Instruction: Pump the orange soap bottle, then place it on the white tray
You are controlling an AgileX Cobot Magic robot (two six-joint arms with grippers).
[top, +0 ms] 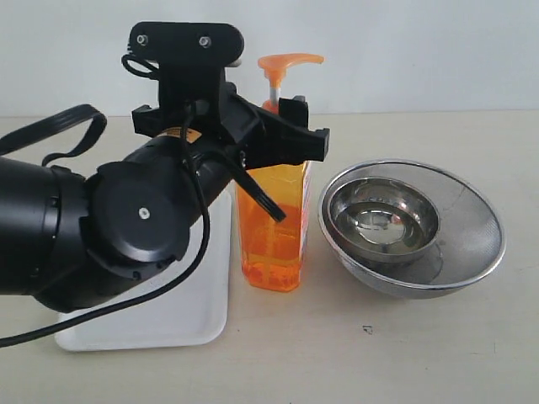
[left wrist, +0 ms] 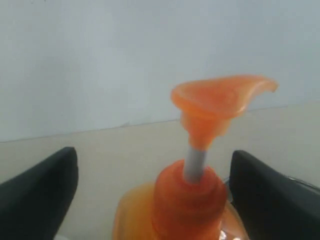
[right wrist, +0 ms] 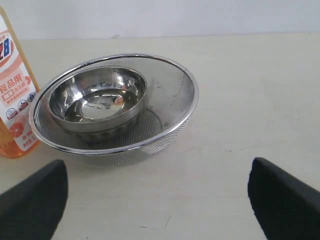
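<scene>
The orange soap bottle (top: 274,244) stands upright on the table, just right of the white tray (top: 168,324). Its orange pump head (top: 290,61) is raised on the white stem. My left gripper (top: 290,135) is open at the height of the bottle's neck. In the left wrist view its black fingers (left wrist: 45,195) stand wide apart on either side of the orange collar (left wrist: 187,200), with the pump head (left wrist: 220,97) above them. My right gripper (right wrist: 157,195) is open over bare table, with the labelled bottle (right wrist: 12,100) at that view's edge. It does not show in the exterior view.
A steel bowl sits inside a wide mesh strainer bowl (top: 497,244), right of the bottle and close to it. The left arm's bulky black body (top: 101,227) covers much of the tray. A pale wall rises behind the table.
</scene>
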